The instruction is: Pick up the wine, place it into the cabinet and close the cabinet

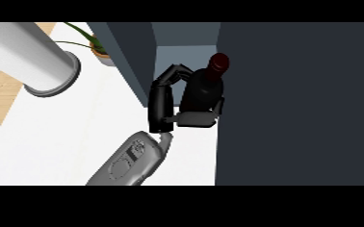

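The wine bottle (pixel 204 89) is dark with a red cap and stands just right of centre, at the mouth of the dark cabinet (pixel 292 101). Behind it shows a lighter strip of the cabinet's inside (pixel 183 53), between a dark panel (pixel 131 53) on the left and the wide dark surface on the right. My left hand (pixel 162 103) is shut on the bottle from its left side. The fingers curl round the far side and the thumb lies across the near side. Its grey forearm (pixel 131 161) comes up from the lower edge. The bottle's base is hidden by the hand.
A tall grey cylinder (pixel 43 62) stands on the white counter (pixel 78 134) at the upper left. A small potted plant (pixel 96 45) sits beside the cabinet's left panel. The cabinet fills the whole right half of the view.
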Robot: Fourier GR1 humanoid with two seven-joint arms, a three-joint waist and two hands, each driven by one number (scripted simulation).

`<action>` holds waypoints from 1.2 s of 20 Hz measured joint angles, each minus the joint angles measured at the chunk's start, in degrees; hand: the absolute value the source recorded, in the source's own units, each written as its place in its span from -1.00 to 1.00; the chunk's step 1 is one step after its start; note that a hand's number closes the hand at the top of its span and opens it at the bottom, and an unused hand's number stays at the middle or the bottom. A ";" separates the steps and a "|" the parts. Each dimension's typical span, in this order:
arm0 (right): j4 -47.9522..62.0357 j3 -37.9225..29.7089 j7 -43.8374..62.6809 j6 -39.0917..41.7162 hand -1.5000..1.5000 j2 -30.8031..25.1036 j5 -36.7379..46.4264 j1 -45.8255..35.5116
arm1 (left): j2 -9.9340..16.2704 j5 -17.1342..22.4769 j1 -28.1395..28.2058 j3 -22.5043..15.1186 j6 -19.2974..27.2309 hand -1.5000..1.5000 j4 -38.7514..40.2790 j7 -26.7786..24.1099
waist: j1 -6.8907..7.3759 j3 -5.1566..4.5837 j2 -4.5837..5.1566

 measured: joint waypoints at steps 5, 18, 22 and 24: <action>0.26 -0.77 -0.58 0.62 -1.00 -0.24 -0.16 0.26 | 0.08 1.90 -0.53 2.29 -0.86 1.00 3.07 -3.43 | 0.07 0.00 0.00; 0.11 -0.83 1.31 -0.59 -1.00 -0.35 -0.71 -0.90 | 0.20 6.25 -4.89 9.20 -6.77 1.00 12.24 -7.60 | -0.07 0.00 0.00; 0.22 0.00 0.48 -0.04 -1.00 0.15 -0.76 -0.08 | 0.24 7.78 -7.85 11.25 -8.37 1.00 16.05 -7.61 | -0.23 0.01 0.05; 0.33 -0.06 0.52 -0.01 -1.00 0.14 -0.80 -0.06 | 0.20 8.29 -9.67 12.46 -9.43 1.00 19.39 -8.09 | -0.31 0.00 0.09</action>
